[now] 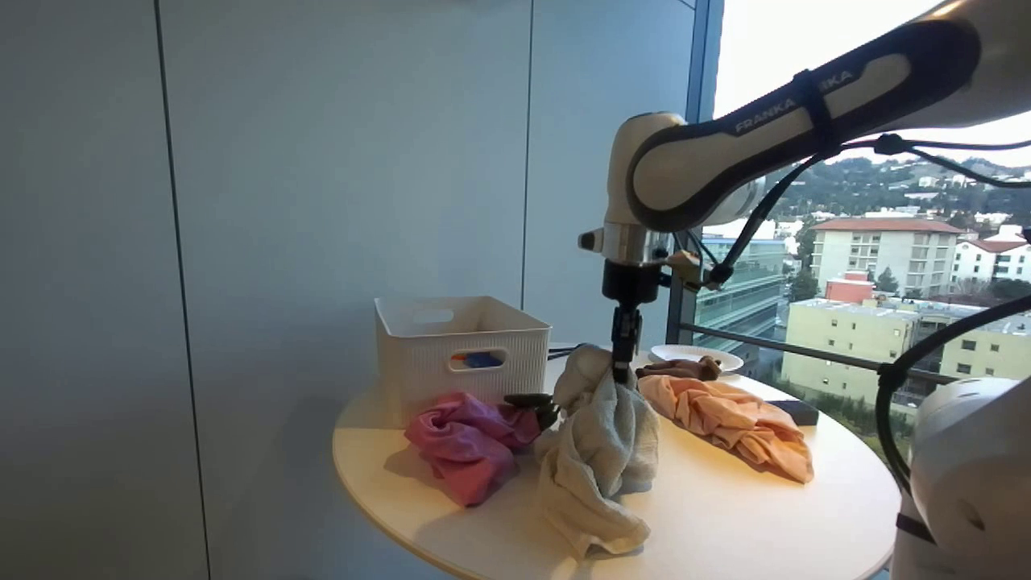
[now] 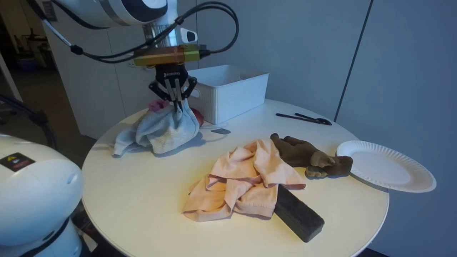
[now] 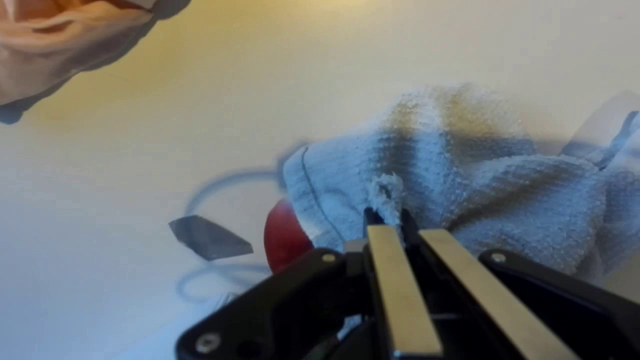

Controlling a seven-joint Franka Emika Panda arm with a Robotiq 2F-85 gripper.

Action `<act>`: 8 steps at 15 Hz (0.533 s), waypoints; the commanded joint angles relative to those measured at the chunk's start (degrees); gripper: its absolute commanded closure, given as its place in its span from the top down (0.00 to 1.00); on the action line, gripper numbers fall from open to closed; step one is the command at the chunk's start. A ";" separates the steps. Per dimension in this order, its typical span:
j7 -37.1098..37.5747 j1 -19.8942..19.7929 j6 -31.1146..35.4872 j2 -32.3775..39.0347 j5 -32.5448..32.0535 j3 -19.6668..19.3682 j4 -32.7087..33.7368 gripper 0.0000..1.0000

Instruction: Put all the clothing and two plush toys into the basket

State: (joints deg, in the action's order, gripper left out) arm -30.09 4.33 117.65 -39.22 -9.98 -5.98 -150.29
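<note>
Gripper [image 2: 177,106] pinches cream garment [image 1: 600,451] near, not inside, basket [image 2: 241,98]. Loaded: no garment. Pending on table [image 2: 142,200]: pink garment [image 1: 467,443], orange garment [image 2: 246,178], likely brown plush toy [image 2: 301,153]. Red object [image 3: 282,237], dark green object [image 1: 529,399] partly hidden; one toy or two, unclear. Basket bottom hidden; blue item [image 1: 482,359] inside, identity unclear.

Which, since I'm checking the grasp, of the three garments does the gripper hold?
The beige one: its fabric is pinched in the gripper. The pink one and the orange one lie on the table, ungripped.
</note>
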 commanded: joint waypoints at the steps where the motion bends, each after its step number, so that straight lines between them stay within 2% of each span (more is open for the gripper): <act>1: -1.41 1.32 -3.72 -13.39 -1.40 1.23 1.08 0.07; 3: -1.00 2.86 -5.59 -18.06 -1.99 3.01 3.54 0.06; 5: -0.24 4.94 -4.02 -18.87 -2.85 5.41 6.12 0.05; 7: 2.38 6.75 2.15 -15.69 -3.55 8.88 8.81 0.05; 8: 4.58 6.68 7.07 -11.61 -4.62 11.03 10.79 0.06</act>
State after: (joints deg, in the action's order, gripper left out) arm -29.98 9.46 116.10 -58.37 -11.95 0.69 -144.69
